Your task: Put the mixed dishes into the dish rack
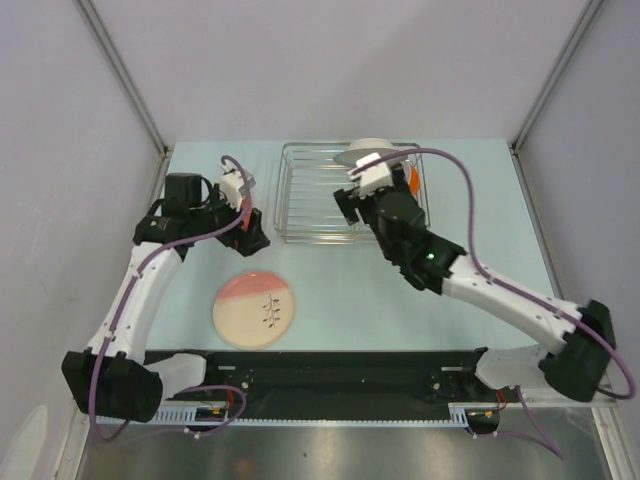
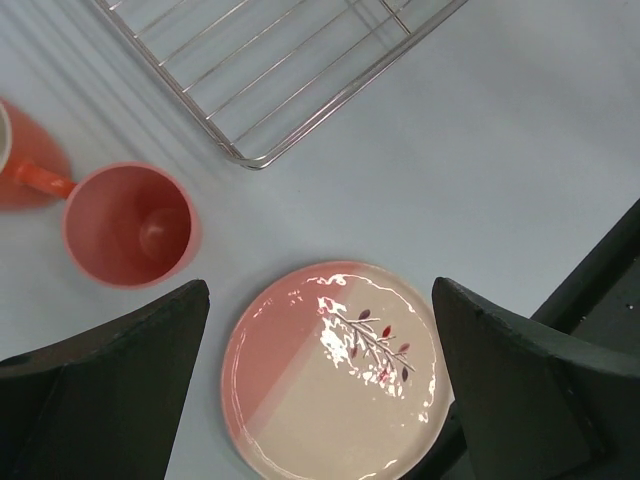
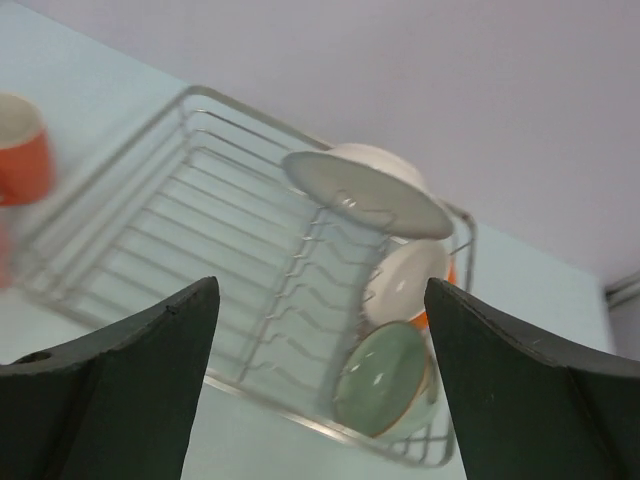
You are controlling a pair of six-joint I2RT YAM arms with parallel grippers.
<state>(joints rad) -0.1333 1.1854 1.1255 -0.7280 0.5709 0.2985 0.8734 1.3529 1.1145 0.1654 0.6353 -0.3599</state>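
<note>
pale blue worktop (image 1: 350, 300): left pincer (image 2: 315, 290), wide open and empty, hangs over cream-and-pink plate (image 2: 340, 375); a rim grip seems best before slotting it upright into dish rack (image 2: 270, 70).

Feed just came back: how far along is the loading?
Done: white plate, white-and-orange bowl and green bowl sit in the rack. In hand: nothing; left gripper and right gripper are open. Left: leaf-sprig plate, orange cup and second orange cup, on the table.
</note>
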